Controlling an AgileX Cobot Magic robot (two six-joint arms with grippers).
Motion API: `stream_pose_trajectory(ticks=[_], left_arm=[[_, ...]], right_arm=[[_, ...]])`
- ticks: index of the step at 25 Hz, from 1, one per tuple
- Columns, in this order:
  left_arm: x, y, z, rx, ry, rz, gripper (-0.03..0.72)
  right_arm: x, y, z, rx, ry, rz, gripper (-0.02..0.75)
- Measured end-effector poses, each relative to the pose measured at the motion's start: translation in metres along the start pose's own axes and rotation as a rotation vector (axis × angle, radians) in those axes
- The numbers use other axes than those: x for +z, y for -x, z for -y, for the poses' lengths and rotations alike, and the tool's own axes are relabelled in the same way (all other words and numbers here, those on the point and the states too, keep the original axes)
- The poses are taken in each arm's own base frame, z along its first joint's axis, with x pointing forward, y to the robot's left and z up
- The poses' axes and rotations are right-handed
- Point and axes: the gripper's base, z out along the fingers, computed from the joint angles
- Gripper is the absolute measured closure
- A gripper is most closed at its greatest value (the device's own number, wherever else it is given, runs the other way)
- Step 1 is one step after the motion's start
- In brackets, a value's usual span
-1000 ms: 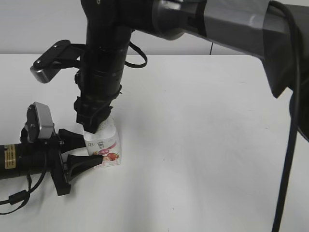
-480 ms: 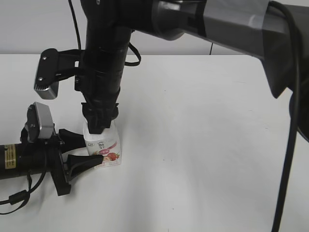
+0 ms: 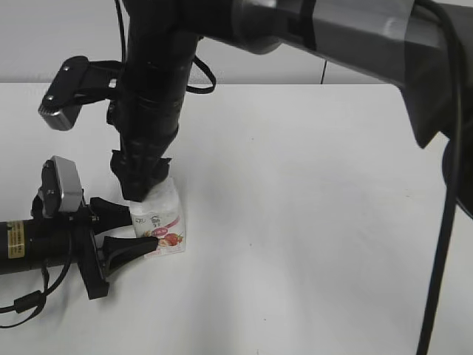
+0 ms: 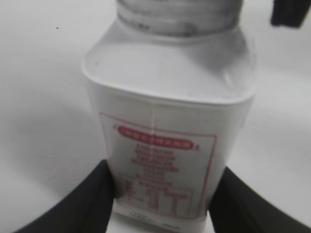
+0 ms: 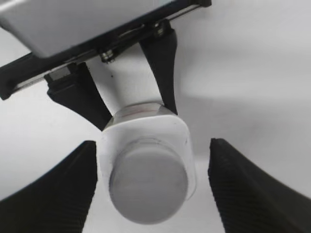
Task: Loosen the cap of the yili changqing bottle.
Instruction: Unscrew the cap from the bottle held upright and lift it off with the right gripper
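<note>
The yili changqing bottle, white with a pink-red label, stands on the table at the left. My left gripper is shut on its lower body; the left wrist view shows the bottle between the two black fingers, with the cap's ribbed rim at the top edge. My right gripper reaches across and hangs straight over the bottle, hiding the cap in the exterior view. In the right wrist view the round white cap sits between my open right fingers, with a gap on both sides.
The white table stretches to the right and front of the bottle. The right arm's thick black and grey links cross the top of the exterior view. The right wrist camera housing juts out left of the gripper.
The right wrist has turned about its axis: its camera housing swung down, then back up to the left. The bottle stays in the left gripper's grip in the same spot.
</note>
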Motion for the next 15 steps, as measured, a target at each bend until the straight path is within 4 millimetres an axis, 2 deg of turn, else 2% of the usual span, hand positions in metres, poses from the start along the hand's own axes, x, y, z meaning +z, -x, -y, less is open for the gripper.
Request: stream_pose_trajectory(ticks=[3, 5, 12, 15], left_arm=[[0.000, 0.000, 0.000, 0.000, 0.000, 0.000, 0.319], [0.000, 0.000, 0.000, 0.000, 0.000, 0.000, 0.319], [0.000, 0.000, 0.000, 0.000, 0.000, 0.000, 0.319], [0.000, 0.000, 0.000, 0.000, 0.001, 0.000, 0.319]], right_arm=[[-0.009, 0.006, 0.003, 0.030, -0.026, 0.026, 0.171], [-0.016, 0.009, 0.004, 0.112, -0.044, 0.046, 0.169], [-0.024, 0.013, 0.007, 0.738, -0.050, 0.085, 0.169], [-0.025, 0.012, 0.008, 0.930, -0.059, 0.086, 0.169]])
